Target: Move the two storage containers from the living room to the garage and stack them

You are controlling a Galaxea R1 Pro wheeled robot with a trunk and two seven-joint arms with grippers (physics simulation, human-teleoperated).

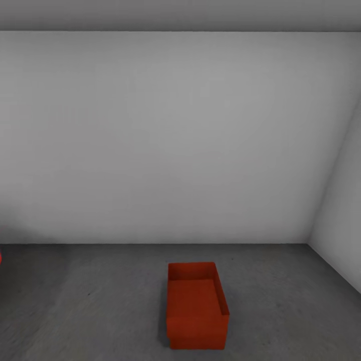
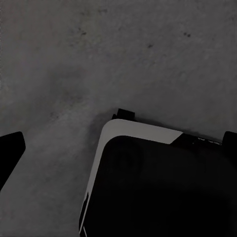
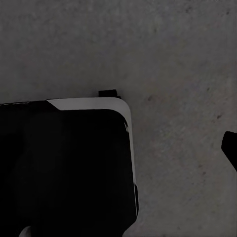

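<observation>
The left gripper is open: the left wrist view catches two dark fingertips wide apart at the frame edges, over the dull dark-grey mottled concrete floor (image 2: 98,59) and beside the robot's black base with its pale rounded corner (image 2: 163,187). The right gripper is unclear; in the right wrist view a single dark fingertip (image 3: 230,145) juts in at the edge, with the same base (image 3: 64,168) and concrete beneath it

In the head view an orange-red rectangular plastic storage container (image 1: 196,306) with smooth walls and no lid sits upright on the floor, its open top facing up and its long side running away from the camera. It stands apart from the plain white back wall (image 1: 170,140), and well apart from the white side wall (image 1: 341,200) at the right. A grey ceiling strip (image 1: 180,15) runs across the top. A small red sliver (image 1: 0,257) touches the left frame edge; what it is cannot be told
</observation>
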